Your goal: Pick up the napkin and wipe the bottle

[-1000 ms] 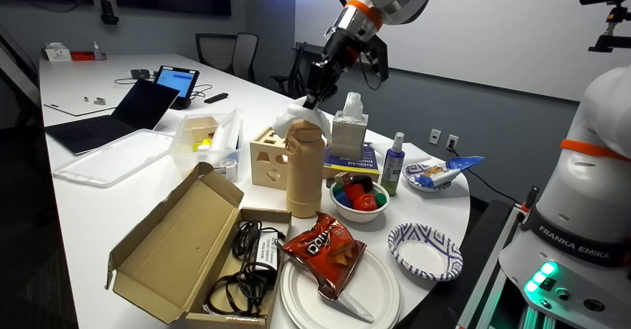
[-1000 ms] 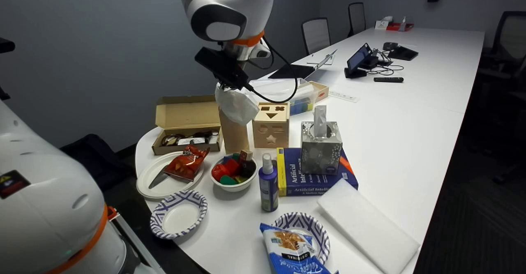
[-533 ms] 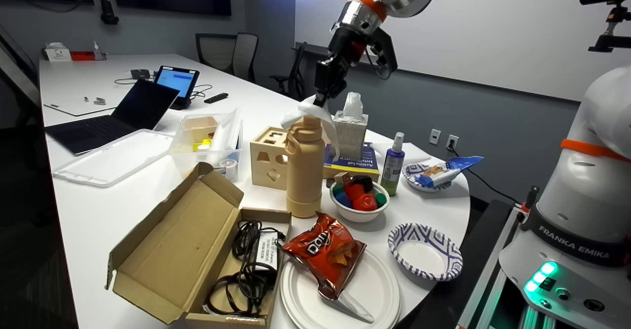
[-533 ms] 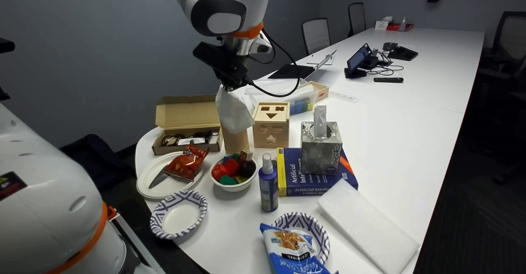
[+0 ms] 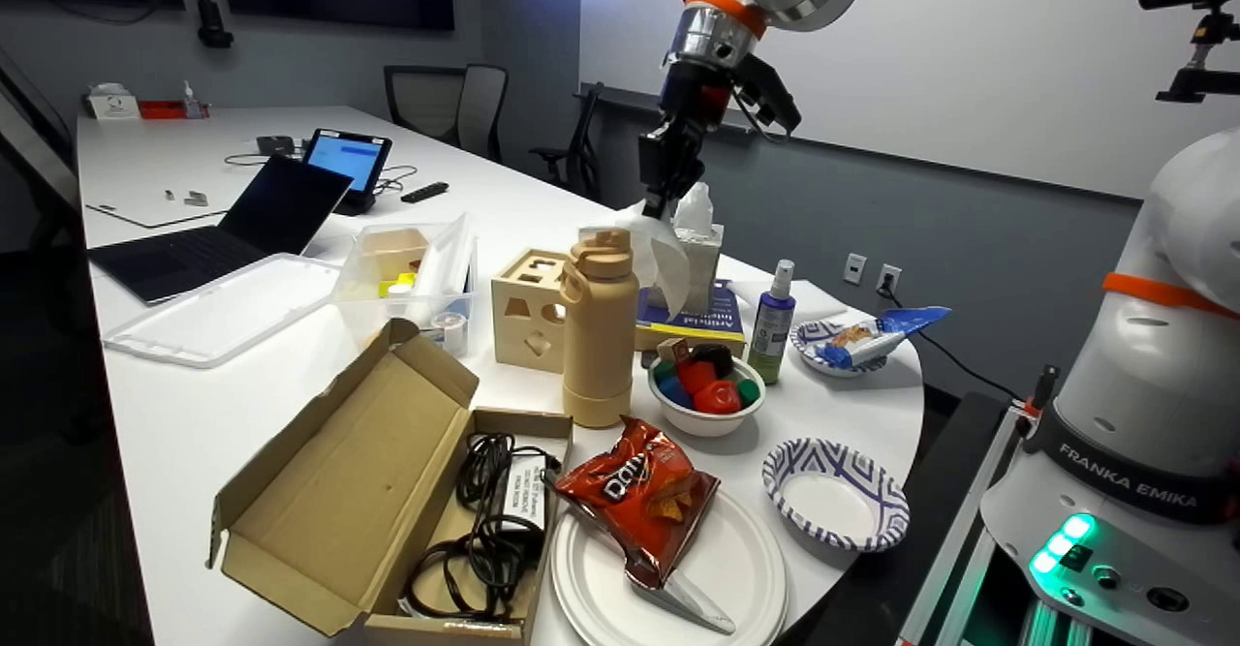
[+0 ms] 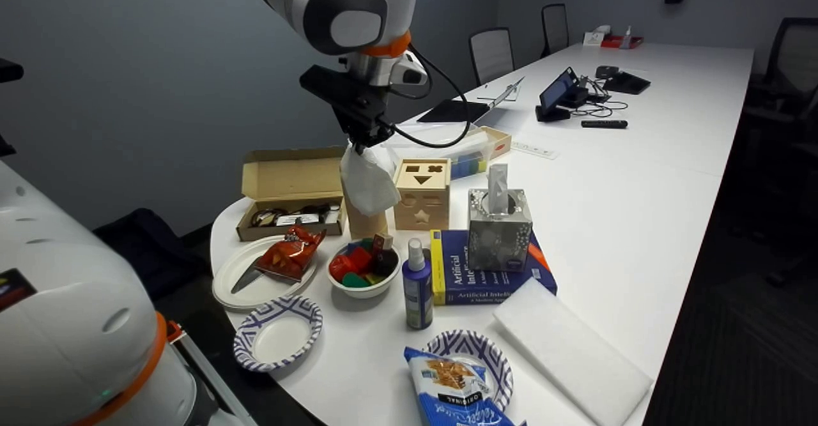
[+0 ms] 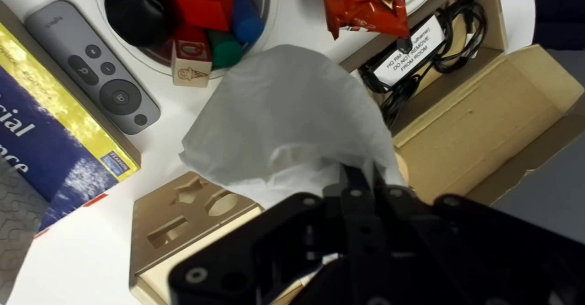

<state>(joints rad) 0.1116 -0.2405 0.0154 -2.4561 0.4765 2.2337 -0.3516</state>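
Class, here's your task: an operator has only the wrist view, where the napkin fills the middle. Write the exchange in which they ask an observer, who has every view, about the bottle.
Operator: I see the napkin but can't make out the tan water bottle. Is it upright?
Observer: Yes, it stands upright.
Operator: Is its cap covered?
Observer: Not from every side: in an exterior view it shows bare, with the napkin behind it.

From here I see a white counter [image 6: 626, 221] carrying a tan bottle [image 5: 598, 355], a carton [image 5: 339, 476], a wooden cube [image 6: 422, 190], a book [image 6: 486, 285], a bowl [image 5: 707, 425] and a spray bottle [image 6: 418, 295].
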